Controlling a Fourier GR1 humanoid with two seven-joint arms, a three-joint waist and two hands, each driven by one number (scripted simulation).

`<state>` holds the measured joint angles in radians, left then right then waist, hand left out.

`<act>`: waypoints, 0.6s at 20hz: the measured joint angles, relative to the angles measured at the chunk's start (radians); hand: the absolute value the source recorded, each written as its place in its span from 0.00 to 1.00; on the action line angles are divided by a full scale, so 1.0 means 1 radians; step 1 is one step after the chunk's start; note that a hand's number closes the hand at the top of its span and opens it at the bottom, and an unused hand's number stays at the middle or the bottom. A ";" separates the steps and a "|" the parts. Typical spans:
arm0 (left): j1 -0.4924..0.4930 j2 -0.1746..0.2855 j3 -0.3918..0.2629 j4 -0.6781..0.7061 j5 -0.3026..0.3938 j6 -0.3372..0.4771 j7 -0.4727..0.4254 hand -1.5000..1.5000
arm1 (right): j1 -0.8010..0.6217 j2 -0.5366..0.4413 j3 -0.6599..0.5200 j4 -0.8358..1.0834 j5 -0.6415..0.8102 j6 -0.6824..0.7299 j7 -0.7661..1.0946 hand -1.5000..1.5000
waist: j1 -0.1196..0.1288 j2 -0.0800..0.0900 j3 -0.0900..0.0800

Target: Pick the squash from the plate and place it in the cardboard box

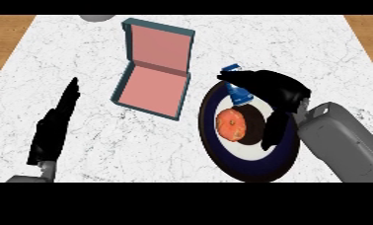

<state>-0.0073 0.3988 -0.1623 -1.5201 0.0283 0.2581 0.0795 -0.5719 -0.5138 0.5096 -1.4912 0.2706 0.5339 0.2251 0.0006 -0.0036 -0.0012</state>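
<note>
Right hand (280, 91) is held arched over the plate (244, 157), with the fingers and the thumb spread apart and closed on nothing. The squash (232, 124), orange and round, is seated on the plate's dark centre, just left of the thumb and below the fingers. Whether the thumb touches the squash cannot be determined. The grey forearm is seen entering from the lower right.

A blue object (238, 93) is located directly under the fingertips, at the plate's far rim; contact between the two cannot be confirmed.

The box (149, 91) is positioned to the left of the right hand, just beside the plate and apart from it. It is shown open: the pink base lies flat on the counter (87, 71) and the lid is raised at the far side.

Left hand (51, 125) is found well apart from the right hand, beyond the box at the lower left, with straight fingers held together and pointing away, at rest.

A grey object (97, 17) is cut off by the counter's far edge.
</note>
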 measured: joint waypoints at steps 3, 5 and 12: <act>0.024 -0.022 -0.002 0.004 -0.023 0.005 -0.021 0.50 | 0.030 0.023 -0.001 -0.064 0.022 0.035 0.087 0.00 | -0.001 0.001 0.000; 0.029 -0.027 0.009 -0.002 -0.029 -0.006 -0.025 0.50 | 0.065 0.044 -0.003 -0.084 0.062 0.034 0.109 0.00 | 0.000 0.001 0.001; 0.005 -0.056 0.049 0.008 -0.057 -0.040 -0.015 0.50 | 0.098 0.113 -0.039 -0.066 0.177 0.082 0.138 0.00 | 0.002 0.003 0.001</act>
<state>-0.0023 0.3428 -0.1137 -1.5123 -0.0284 0.2178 0.0645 -0.4738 -0.4009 0.4708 -1.5572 0.4476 0.6160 0.3635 0.0025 -0.0005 -0.0001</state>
